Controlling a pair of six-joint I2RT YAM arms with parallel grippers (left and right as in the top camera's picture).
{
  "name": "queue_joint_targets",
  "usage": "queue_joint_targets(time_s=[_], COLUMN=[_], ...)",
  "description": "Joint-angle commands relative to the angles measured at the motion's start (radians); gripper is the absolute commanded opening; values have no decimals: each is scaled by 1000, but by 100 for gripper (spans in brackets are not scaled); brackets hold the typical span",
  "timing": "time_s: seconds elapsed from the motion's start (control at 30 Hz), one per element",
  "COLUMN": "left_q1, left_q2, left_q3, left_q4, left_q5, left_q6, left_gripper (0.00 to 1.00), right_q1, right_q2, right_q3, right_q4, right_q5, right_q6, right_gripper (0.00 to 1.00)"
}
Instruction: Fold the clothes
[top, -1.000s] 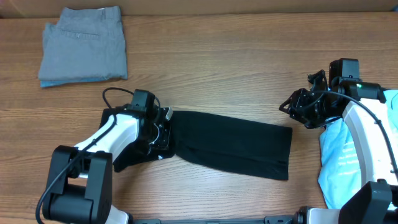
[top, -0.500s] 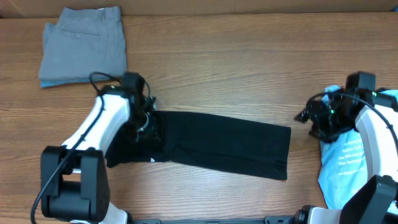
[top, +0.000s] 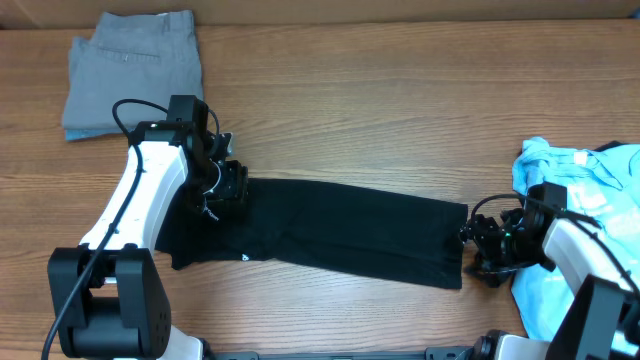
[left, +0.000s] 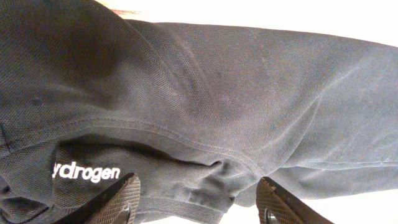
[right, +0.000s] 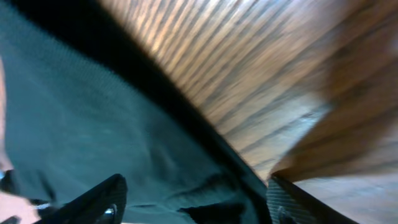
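Observation:
The black shirt (top: 350, 235) lies folded into a long strip across the middle of the table. My left gripper (top: 222, 190) hovers over its left end with the jaws open; the left wrist view shows the black cloth (left: 205, 106) with a white logo beside the left finger. My right gripper (top: 478, 250) is at the strip's right edge, open; the right wrist view shows the shirt's edge (right: 124, 143) between its fingers (right: 196, 205). The light blue printed tee (top: 580, 220) lies bunched at the right edge.
A folded grey garment (top: 135, 72) lies at the back left of the wooden table (top: 380, 110).
My left gripper has moved back and left over the shirt's left end. My right arm has swung toward the near side, down to the shirt's right edge, uncovering the blue tee.

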Motion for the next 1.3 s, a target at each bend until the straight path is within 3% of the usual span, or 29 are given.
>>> queue_joint_targets(time_s=[0.0,0.13,0.2,0.27,0.4,0.73,0.93,1.27], left_q1=[6,6,6,6,6,10,31,60], left_q2=[-19,-19,-19,-19,-19,-19,-19,-19], left_q3=[15,15,15,15,15,15,16,16], left_q4=[0,6,5,4,-5,-14,-24,-28], left_q5=[-1,-1,-1,-1,-2,-2,-1,3], left_q6=[19,19,19,19,19,19,19,18], left_gripper=[63,63,63,62,62,59,59,57], right_q1=[3,16,16,16,15,-16,-7,246], right_q2=[30,30,30,30,13,-42,-42,-40], right_q3=[-102,-117,-116,-108,-37,321,544,579], right_q4=[101,124,125,125,63,-238,-352,-377], right_q5=[-54,-71,-79,-82,-48,311,365,355], right_q6=[-3,-18,-17,-13,-18,-18,-26,5], right_gripper=[68,50,27,16,5,4,4,4])
